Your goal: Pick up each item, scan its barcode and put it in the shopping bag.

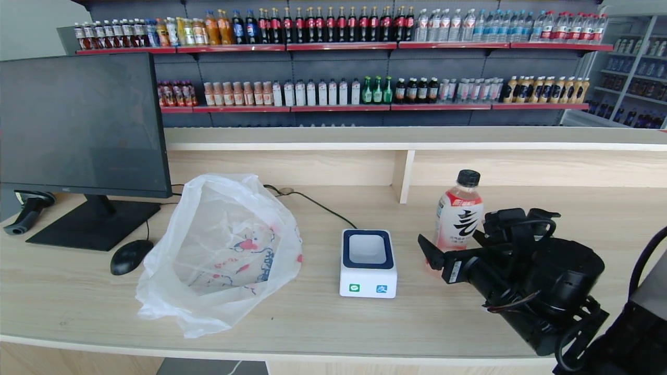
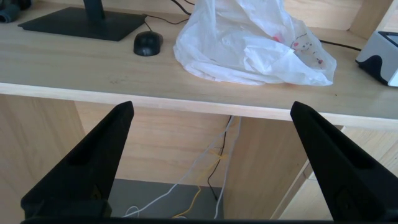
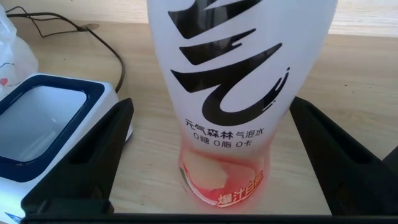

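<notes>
A pink-and-white drink bottle (image 1: 458,213) with a black cap stands upright on the wooden counter, right of the white barcode scanner (image 1: 368,263). My right gripper (image 1: 452,237) is open, one finger on each side of the bottle's lower half (image 3: 217,124), with gaps on both sides. The scanner (image 3: 43,118) lies just beside it. A white plastic shopping bag (image 1: 221,255) sits open, left of the scanner. My left gripper (image 2: 211,109) is open and holds nothing, in front of the counter's front edge, facing the bag (image 2: 249,43).
A monitor (image 1: 83,125) on its stand, a black mouse (image 1: 130,256) and a handheld scanner (image 1: 28,211) occupy the counter's left end. A cable (image 1: 312,200) runs behind the scanner. A raised wooden ledge (image 1: 406,146) bounds the back; drink shelves stand beyond.
</notes>
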You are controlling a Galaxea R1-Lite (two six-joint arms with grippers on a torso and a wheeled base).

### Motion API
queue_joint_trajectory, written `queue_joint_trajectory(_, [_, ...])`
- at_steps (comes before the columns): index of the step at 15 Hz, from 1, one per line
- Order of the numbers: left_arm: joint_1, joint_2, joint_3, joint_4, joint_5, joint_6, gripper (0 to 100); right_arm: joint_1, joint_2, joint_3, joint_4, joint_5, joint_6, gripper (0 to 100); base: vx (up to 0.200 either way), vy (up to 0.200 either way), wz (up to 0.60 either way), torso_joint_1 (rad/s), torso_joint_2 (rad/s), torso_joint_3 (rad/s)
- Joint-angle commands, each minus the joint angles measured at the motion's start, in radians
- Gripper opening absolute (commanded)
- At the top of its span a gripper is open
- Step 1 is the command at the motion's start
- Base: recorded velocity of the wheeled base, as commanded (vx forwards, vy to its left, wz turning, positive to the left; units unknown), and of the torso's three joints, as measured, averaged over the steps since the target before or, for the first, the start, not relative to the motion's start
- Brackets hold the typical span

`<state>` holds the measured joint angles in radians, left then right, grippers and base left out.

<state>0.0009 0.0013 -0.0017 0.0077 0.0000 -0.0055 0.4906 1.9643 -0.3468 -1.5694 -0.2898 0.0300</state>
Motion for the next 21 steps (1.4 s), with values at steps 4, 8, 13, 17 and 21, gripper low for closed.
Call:
queue_joint_trajectory(4, [0.001, 0.000, 0.000, 0.000, 0.000, -0.001, 100, -0.004, 0.033, -0.034, -0.001, 0.000, -0.009, 100, 0.000, 0.000, 0.00, 0.000, 0.00, 0.000])
queue_joint_trajectory(8, [0.001, -0.001, 0.000, 0.000, 0.000, -0.001, 100, -0.007, 0.051, -0.050, -0.001, 0.000, -0.009, 100, 0.000, 0.000, 0.00, 0.000, 0.00, 0.000])
queue_joint_trajectory(13, [-0.001, 0.000, 0.000, 0.000, 0.000, -0.001, 100, -0.007, 0.074, -0.084, -0.001, -0.006, -0.009, 100, 0.000, 0.000, 0.00, 0.000, 0.00, 0.000])
queue_joint_trajectory(17, [-0.001, 0.000, 0.000, 0.000, 0.000, -0.001, 100, -0.007, 0.093, -0.095, -0.001, -0.011, -0.010, 100, 0.000, 0.000, 0.00, 0.000, 0.00, 0.000])
queue_joint_trajectory(21, [0.001, 0.000, 0.000, 0.000, 0.000, -0.001, 100, -0.009, 0.105, -0.113, -0.001, -0.011, -0.010, 100, 0.000, 0.000, 0.00, 0.000, 0.00, 0.000])
